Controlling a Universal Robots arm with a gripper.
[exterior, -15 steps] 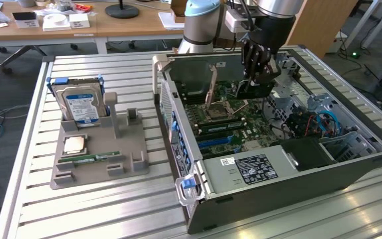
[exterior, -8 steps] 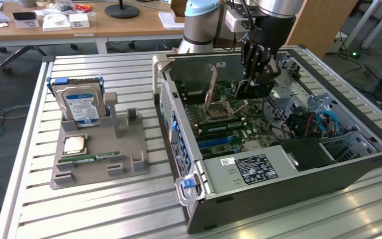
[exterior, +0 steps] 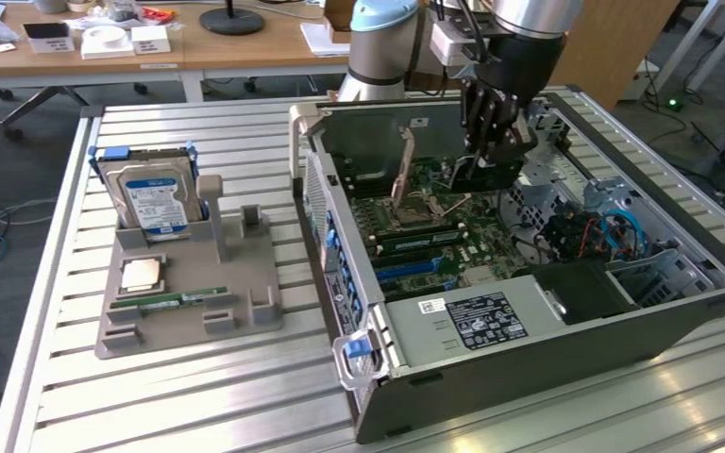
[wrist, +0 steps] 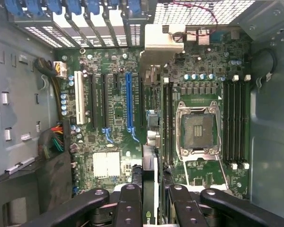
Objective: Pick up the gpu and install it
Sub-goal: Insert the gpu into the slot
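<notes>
My gripper (exterior: pixel 495 156) reaches down into the open computer case (exterior: pixel 527 359), which takes up the 3 o'clock side of the bench (exterior: pixel 211 396) in the exterior view. The gripper is closed on the gpu (exterior: pixel 489 177), with the card pinched between the black fingers (exterior: pixel 482 118). The gpu stands on edge, held by its upper edge. From outside it shows as a thin, dark green board hanging over the 12 o'clock end of the motherboard (exterior: pixel 445 241).

In the wrist view I look straight down the card. The gpu (wrist: pixel 150 163) appears edge-on as a narrow dark strip running away from the gripper (wrist: pixel 152 189). Its fingers (wrist: pixel 130 198) press against both faces of the card. At the far end of the card is a bent, bright silver bracket (wrist: pixel 163 40), which lies close to the row of rear openings in the case. Below the card the green motherboard (wrist: pixel 113 109) is spread out. The card's edge lines up between the long blue slot (wrist: pixel 129 101) and the open processor socket (wrist: pixel 199 130), nearer the blue slot. I cannot tell whether its lower edge touches the motherboard or hangs just above it.

Toward 9 o'clock on the bench, well apart from the case, is a grey holder (exterior: pixel 180 326). A blue-labelled hard drive (exterior: pixel 155 193) stands upright at its 12 o'clock end. A processor chip (exterior: pixel 144 274) lies flat nearer the middle of the holder. A narrow green memory stick (exterior: pixel 184 300) lies just beside the chip on its 6 o'clock side.
</notes>
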